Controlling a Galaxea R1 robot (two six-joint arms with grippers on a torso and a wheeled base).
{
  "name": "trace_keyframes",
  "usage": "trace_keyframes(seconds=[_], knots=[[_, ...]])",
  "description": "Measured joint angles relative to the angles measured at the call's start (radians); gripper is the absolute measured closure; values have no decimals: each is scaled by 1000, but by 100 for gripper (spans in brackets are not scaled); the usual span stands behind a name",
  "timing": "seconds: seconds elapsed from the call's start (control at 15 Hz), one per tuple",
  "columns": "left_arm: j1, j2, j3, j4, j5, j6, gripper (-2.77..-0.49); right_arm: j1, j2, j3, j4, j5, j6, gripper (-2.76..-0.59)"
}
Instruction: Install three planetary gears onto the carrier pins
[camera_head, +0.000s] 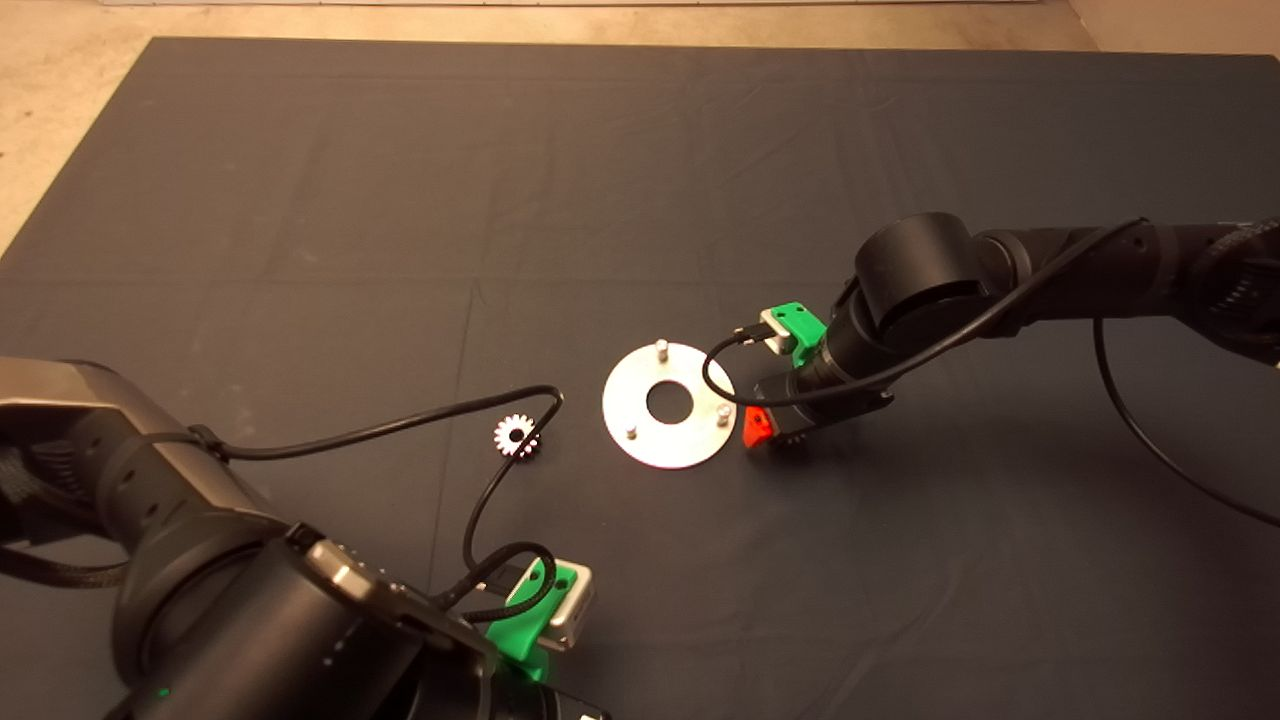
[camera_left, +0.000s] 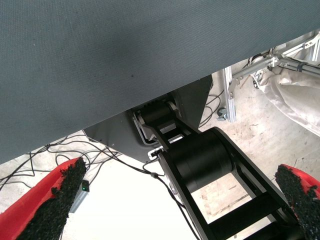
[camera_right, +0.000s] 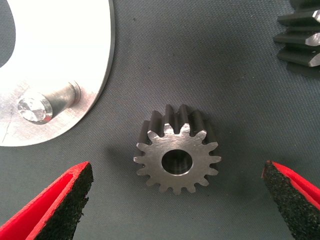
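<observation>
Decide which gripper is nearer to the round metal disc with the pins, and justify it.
Right. The right gripper hovers just beside the disc, fingers open around a gear. The left gripper is parked open at the mat's near edge, well away from it.

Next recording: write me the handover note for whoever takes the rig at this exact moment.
Right gripper: jaws open, hovering over a gear lying flat on the mat just off the disc edge; nothing gripped.
Left gripper: jaws open, empty, parked at the mat's near-left edge.
Second gear lies near the first. Third gear lies left of the disc.
Done: nothing; all three pins are bare.
Left: pick and seat all three gears.
</observation>
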Motion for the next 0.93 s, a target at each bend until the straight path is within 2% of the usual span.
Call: trace_keyframes(seconds=[0.07, 0.27, 0.33, 0.53, 0.6, 0.93], knots=[[0, 0, 0, 0, 0, 0, -276, -2, 1, -7, -1, 0, -1, -242], [6, 0, 0, 3, 0, 0, -276, -3, 6, -31, -7, 0, -17, -241], [6, 0, 0, 4, 0, 0, -276, -7, 8, -34, -10, 0, -22, -230], [10, 0, 0, 4, 0, 0, -276, -16, 8, -39, -15, 0, -29, -224], [11, 0, 0, 5, 0, 0, -276, -18, 8, -40, -17, 0, -30, -214], [11, 0, 0, 5, 0, 0, -276, -19, 13, -41, -23, 0, -34, -193]])
